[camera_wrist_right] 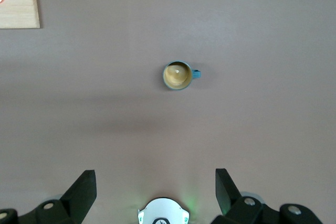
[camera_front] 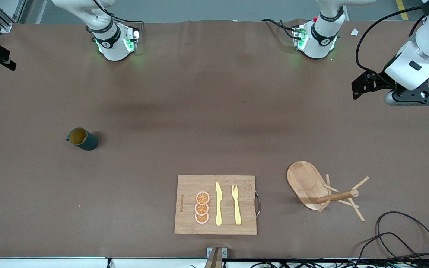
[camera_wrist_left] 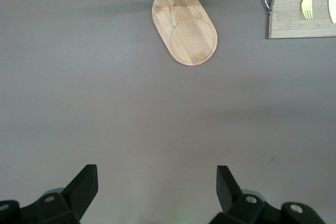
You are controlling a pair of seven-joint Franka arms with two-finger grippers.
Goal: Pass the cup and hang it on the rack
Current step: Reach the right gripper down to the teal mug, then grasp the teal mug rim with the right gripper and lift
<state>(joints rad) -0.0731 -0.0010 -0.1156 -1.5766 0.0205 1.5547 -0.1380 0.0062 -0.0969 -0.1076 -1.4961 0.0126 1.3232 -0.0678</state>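
The cup (camera_front: pixel 82 139) stands upright on the brown table toward the right arm's end, teal outside and mustard inside; it also shows in the right wrist view (camera_wrist_right: pixel 178 75), handle to one side. The rack (camera_front: pixel 311 184) stands toward the left arm's end, near the front camera, and shows in the left wrist view (camera_wrist_left: pixel 185 30) with its pegs bare. My left gripper (camera_wrist_left: pixel 156 184) is open and empty, high over bare table, apart from the rack. My right gripper (camera_wrist_right: pixel 156 187) is open and empty, high over its own base, apart from the cup. It is partly out of the front view.
A wooden cutting board (camera_front: pixel 184 219) lies between cup and rack near the front edge, with orange slices (camera_front: pixel 202 207), a yellow knife (camera_front: pixel 218 204) and a yellow fork (camera_front: pixel 236 204). Black cables (camera_front: pixel 404 238) loop at the front corner by the rack. The left arm's hand (camera_front: pixel 417 96) hangs at that table end.
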